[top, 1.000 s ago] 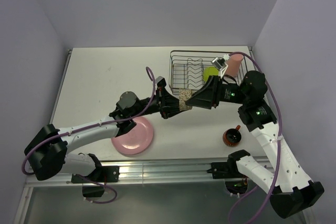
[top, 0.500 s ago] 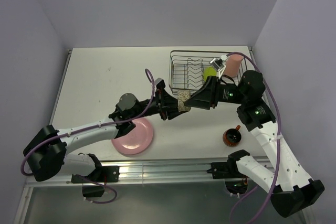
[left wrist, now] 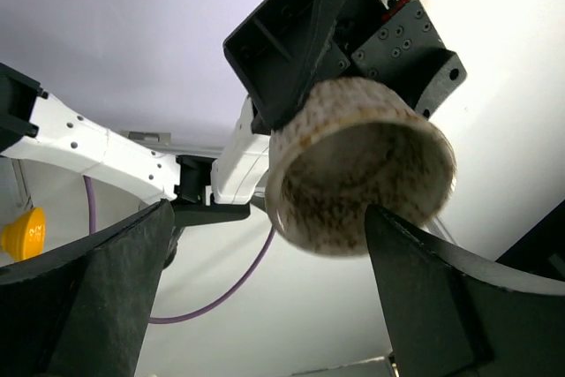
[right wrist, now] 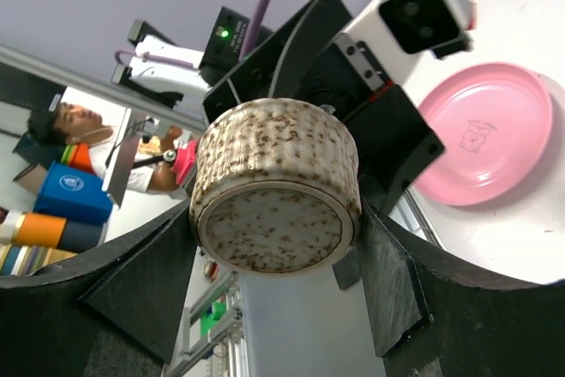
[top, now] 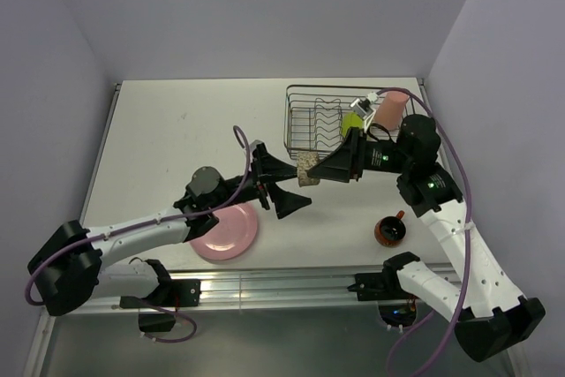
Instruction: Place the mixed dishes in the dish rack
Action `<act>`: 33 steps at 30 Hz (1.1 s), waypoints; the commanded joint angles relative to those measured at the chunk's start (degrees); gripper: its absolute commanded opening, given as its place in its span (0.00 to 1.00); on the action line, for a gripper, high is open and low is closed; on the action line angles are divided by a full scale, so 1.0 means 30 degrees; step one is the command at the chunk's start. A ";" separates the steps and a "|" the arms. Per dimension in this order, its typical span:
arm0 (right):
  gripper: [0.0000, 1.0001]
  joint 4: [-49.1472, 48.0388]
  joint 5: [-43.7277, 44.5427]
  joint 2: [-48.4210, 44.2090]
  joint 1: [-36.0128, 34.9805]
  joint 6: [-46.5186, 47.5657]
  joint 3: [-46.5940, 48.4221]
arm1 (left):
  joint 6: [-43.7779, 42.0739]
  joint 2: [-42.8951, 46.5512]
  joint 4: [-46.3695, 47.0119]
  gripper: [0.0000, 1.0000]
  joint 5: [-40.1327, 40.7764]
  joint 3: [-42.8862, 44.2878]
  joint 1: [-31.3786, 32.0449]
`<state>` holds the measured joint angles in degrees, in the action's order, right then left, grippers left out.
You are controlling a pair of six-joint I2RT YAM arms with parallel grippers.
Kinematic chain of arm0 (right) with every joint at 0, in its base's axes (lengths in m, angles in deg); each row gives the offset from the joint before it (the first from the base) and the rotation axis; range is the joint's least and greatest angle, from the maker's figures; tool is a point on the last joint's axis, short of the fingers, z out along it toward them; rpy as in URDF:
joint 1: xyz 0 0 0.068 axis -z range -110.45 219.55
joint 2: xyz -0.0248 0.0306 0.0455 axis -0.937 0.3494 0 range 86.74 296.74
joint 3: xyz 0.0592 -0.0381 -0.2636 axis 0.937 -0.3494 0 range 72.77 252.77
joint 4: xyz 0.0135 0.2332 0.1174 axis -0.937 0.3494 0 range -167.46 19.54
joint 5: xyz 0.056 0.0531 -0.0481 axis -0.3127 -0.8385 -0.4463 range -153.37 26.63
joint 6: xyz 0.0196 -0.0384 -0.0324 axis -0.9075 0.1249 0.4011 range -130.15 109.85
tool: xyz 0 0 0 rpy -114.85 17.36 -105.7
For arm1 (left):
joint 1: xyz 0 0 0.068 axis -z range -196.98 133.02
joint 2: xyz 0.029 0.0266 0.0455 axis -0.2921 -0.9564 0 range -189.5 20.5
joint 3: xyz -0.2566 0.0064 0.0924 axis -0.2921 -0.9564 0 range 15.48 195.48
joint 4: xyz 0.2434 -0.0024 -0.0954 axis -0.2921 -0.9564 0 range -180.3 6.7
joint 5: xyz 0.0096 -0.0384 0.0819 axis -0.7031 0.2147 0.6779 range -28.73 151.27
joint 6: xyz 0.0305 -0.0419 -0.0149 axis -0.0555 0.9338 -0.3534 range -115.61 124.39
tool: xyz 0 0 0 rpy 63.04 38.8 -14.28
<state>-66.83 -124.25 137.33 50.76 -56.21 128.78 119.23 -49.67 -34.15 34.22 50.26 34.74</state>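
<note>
The small speckled beige cup hangs in mid-air over the table, with my right gripper shut on its sides; its base faces the right wrist camera between the two black fingers. My left gripper is open just left of the cup and apart from it; the cup's mouth faces it. The pink plate lies flat near the front. The dark red mug stands at the front right. The dish rack holds the yellow-green bowl and the salmon tumbler.
The rack sits at the table's back right, near the right wall. A metal rail runs along the table's near edge, by the arm bases. Purple cables loop off both arms.
My left gripper, shut on the cup a second ago, has opened wide and drawn back to the left. The cup stays in the right gripper, which barely moved.
</note>
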 commanded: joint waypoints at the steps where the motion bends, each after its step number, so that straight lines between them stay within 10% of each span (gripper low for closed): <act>1: 0.00 0.1169 0.0898 0.0566 -0.0125 0.1463 0.1485 | 0.2530 0.1882 -0.0989 0.96 0.0462 -0.0752 -0.0862; 15: 0.00 0.7615 1.0998 0.9785 -0.0183 0.5831 0.9274 | -0.6728 0.6280 -1.8454 0.95 -0.0155 0.2174 -0.3647; 33: 0.00 1.2479 1.9532 2.2187 -0.0945 0.8060 2.1260 | -0.5647 1.0703 -2.1304 0.95 0.1457 0.0418 -0.3560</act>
<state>-33.10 -70.53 201.21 48.82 -33.59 188.14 101.31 -19.86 -96.14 36.49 52.69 24.08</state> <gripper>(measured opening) 0.743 0.943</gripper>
